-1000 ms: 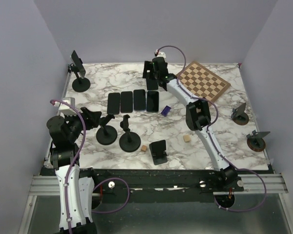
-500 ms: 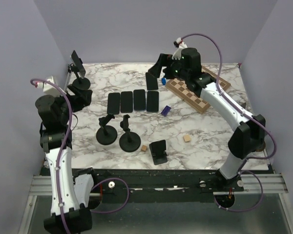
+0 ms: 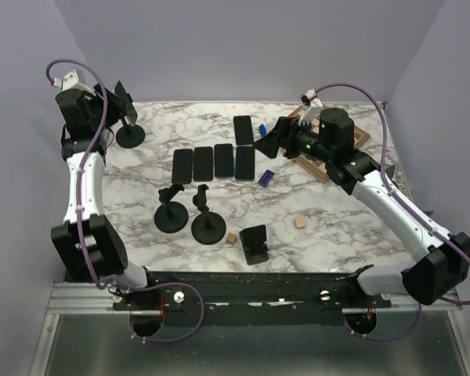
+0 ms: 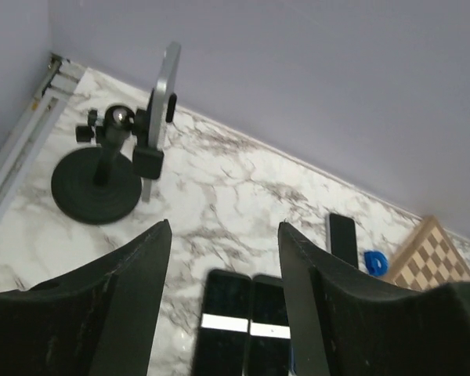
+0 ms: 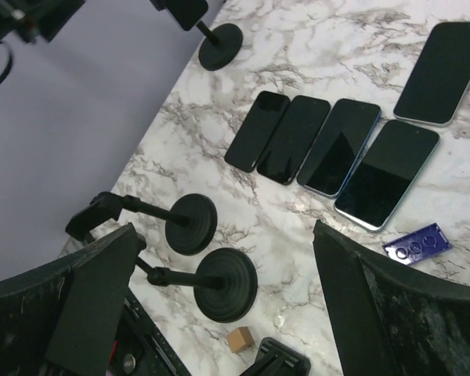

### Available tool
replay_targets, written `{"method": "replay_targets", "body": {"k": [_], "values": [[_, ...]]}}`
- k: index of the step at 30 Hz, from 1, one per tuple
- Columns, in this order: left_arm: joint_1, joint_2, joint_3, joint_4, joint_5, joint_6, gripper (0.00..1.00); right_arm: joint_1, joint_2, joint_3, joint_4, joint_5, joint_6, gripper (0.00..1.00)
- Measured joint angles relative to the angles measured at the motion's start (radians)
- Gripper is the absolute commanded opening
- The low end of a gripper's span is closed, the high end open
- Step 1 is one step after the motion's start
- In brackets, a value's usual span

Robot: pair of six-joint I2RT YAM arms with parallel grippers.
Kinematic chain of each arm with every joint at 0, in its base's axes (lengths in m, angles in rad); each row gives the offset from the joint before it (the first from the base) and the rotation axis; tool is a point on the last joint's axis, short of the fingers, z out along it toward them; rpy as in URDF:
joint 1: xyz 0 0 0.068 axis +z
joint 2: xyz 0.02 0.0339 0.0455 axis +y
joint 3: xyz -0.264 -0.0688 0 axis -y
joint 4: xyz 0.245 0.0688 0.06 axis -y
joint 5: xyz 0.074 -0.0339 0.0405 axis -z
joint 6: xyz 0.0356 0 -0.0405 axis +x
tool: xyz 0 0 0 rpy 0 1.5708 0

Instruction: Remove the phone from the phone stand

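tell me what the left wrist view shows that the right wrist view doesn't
Only the left wrist view: the chessboard corner, a small blue object beside it, and the metal edge rail of the table. Only the right wrist view: two empty stands, a wooden cube and a blue card. Both: the phone upright in its phone stand, untouched, and dark phones lying flat on the marble table.
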Motion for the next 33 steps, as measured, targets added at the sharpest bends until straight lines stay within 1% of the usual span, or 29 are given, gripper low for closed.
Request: {"method": "replay_targets", "body": {"k": [3, 8, 12, 13, 16, 17, 22, 24, 25, 27, 30, 31, 33], "values": [[0.002, 0.166, 0.128, 0.035, -0.024, 0.048, 0.59, 0.0, -0.057, -0.027, 0.01, -0.015, 0.0, 1.0], [0.005, 0.341, 0.227, 0.1, -0.062, 0.101, 0.57, 0.0, -0.063, -0.061, 0.008, -0.034, -0.001, 1.0], [0.006, 0.459, 0.312, 0.119, -0.07, 0.121, 0.46, 0.0, -0.04, -0.073, -0.001, -0.045, -0.001, 1.0], [0.008, 0.49, 0.34, 0.126, -0.07, 0.122, 0.42, 0.0, -0.035, -0.074, -0.003, -0.048, -0.001, 1.0], [0.008, 0.55, 0.394, 0.138, -0.069, 0.125, 0.36, 0.0, -0.029, -0.077, -0.013, -0.055, -0.002, 1.0], [0.008, 0.563, 0.409, 0.144, -0.068, 0.125, 0.31, 0.0, -0.029, -0.077, -0.015, -0.055, -0.002, 1.0], [0.008, 0.614, 0.492, 0.15, -0.049, 0.129, 0.12, 0.0, -0.029, -0.077, -0.022, -0.055, -0.002, 1.0], [0.008, 0.618, 0.499, 0.147, -0.043, 0.14, 0.03, 0.0, -0.029, -0.077, -0.029, -0.055, -0.002, 1.0], [0.008, 0.617, 0.497, 0.145, -0.041, 0.148, 0.0, 0.0, -0.029, -0.077, -0.033, -0.055, -0.002, 1.0], [0.008, 0.605, 0.481, 0.148, -0.039, 0.161, 0.0, 0.0, -0.029, -0.077, -0.041, -0.055, -0.003, 1.0], [0.008, 0.552, 0.406, 0.169, -0.039, 0.179, 0.0, 0.0, -0.029, -0.077, -0.045, -0.055, -0.005, 1.0], [0.008, 0.5, 0.349, 0.17, -0.039, 0.185, 0.0, 0.0, -0.029, -0.077, -0.045, -0.055, -0.006, 1.0], [0.008, 0.447, 0.29, 0.15, -0.037, 0.192, 0.0, 0.0, -0.029, -0.077, -0.045, -0.058, -0.007, 1.0]]}}
